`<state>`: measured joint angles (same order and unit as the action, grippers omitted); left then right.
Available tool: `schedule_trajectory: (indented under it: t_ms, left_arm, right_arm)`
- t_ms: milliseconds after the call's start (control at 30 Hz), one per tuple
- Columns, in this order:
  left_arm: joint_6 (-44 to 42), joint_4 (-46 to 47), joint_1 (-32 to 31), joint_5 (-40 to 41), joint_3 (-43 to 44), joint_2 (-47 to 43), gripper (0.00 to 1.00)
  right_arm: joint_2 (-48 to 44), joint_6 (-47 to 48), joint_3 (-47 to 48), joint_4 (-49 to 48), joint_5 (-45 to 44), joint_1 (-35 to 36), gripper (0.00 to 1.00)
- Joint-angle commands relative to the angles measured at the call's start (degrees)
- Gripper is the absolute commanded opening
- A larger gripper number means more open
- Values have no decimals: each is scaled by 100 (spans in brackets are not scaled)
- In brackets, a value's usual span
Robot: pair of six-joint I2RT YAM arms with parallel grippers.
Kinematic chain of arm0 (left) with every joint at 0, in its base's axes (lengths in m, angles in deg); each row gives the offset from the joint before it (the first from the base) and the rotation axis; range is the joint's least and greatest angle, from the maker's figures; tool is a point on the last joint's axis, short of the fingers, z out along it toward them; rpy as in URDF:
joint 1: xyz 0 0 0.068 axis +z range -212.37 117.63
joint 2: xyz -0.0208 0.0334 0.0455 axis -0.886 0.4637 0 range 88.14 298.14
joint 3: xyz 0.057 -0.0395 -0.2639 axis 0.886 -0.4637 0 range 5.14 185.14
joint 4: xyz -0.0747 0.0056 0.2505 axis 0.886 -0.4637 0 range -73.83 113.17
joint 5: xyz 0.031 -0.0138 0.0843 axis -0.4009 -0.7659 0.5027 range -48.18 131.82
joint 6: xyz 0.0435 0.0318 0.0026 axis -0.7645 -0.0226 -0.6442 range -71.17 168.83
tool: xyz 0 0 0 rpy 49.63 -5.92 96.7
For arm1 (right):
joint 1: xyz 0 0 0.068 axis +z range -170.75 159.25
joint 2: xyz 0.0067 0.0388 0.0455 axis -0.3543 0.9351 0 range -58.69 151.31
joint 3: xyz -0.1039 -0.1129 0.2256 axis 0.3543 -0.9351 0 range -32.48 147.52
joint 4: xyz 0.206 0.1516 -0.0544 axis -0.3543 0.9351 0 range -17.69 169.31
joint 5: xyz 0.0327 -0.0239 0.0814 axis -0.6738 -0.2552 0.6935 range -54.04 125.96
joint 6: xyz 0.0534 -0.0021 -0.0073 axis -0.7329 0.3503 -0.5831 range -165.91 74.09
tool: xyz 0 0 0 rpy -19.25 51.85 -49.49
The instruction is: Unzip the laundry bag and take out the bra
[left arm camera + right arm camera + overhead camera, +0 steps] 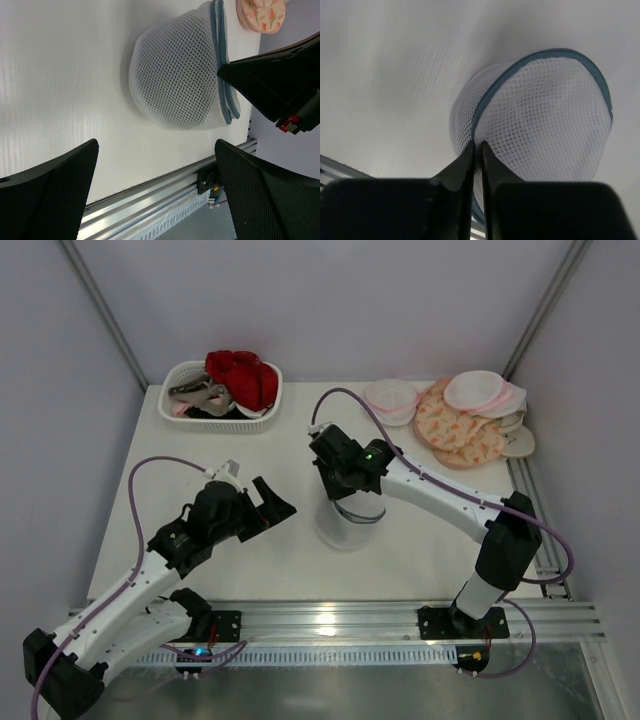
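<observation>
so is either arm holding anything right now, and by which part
The right gripper is shut on the laundry bag, pinching its blue-grey zipper rim; the left gripper is open and empty.

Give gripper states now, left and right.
Left gripper: open, holding nothing.
Right gripper: shut on the laundry bag, at its zipper rim.

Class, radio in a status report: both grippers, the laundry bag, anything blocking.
Left gripper open, short of the bag. Right gripper shut on laundry bag rim. Bra not visible through mesh. Nothing between left gripper and bag.
</observation>
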<state>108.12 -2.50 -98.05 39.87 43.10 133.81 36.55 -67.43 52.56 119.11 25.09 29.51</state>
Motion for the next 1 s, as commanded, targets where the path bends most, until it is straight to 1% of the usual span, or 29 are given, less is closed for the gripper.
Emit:
schedule_trajectory:
  t_ms: [0,133,233,367,433,467,500,533,567,600,633,667,700,767,800,833,867,900,933,967]
  left_arm:
    - [-137,-26,52,64,-42,-93,99]
    - [-128,18,61,2,-60,-76,99]
    - [-110,80,70,-59,-60,-14,99]
    - [-110,220,70,-252,-25,126,99]
    - [-110,404,70,-427,27,266,99]
    - [-110,527,70,-489,54,319,100]
    - [-119,606,70,-577,89,450,99]
    - [-119,677,79,-691,124,512,99]
    - [-128,721,70,-770,238,600,100]
    - [-180,791,70,-841,317,784,100]
    - [-224,818,70,-998,422,890,99]
    - [-277,827,70,-1043,676,995,99]
    - [-338,836,70,-1087,826,1101,100]
    - [-531,844,61,-1236,1177,1400,99]
    - [-602,844,53,-1263,1553,1488,99]
    - [-672,818,53,-1263,1757,1593,99]
    - [-803,792,44,-1281,1968,1794,100]
    - [-900,722,26,-1298,2388,2031,99]
    - [-901,704,9,-1325,2601,2034,99]
    - [-1023,704,-9,-1394,2794,2303,99]
  right_arm:
    - [-49,-116,163,100,-195,36,5]
    - [-286,-168,128,136,-520,28,4]
    - [-646,-265,5,92,-844,36,4]
    - [-1296,-555,-451,13,-1381,19,4]
    - [-1701,-695,-654,-31,-1522,19,4]
    - [-1824,-861,-855,-5,-1749,-16,4]
    - [-2016,-1019,-927,91,-1969,-25,4]
    - [-2062,-1221,-1014,501,-2232,-69,4]
    - [-2080,-1441,-1041,740,-2740,-208,4]
    - [-2089,-1861,-1076,994,-2962,-288,4]
    - [-2097,-2074,-1225,1389,-3199,-350,4]
    - [-2124,-2276,-1339,1523,-3585,-463,4]
    - [-2159,-2626,-1445,1664,-3736,-517,17]
    - [-2264,-2988,-1761,1980,-3983,-622,62]
    - [-2325,-3138,-1832,2060,-4175,-657,71]
    - [-2509,-3418,-1902,2200,-4238,-649,73]
    - [-2650,-3481,-1929,2184,-4256,-640,75]
    - [-3043,-3273,-2042,1853,-4204,-632,76]
    - [-3282,-3045,-2139,1545,-4099,-623,77]
    - [-3536,-2703,-2279,1159,-3889,-623,77]
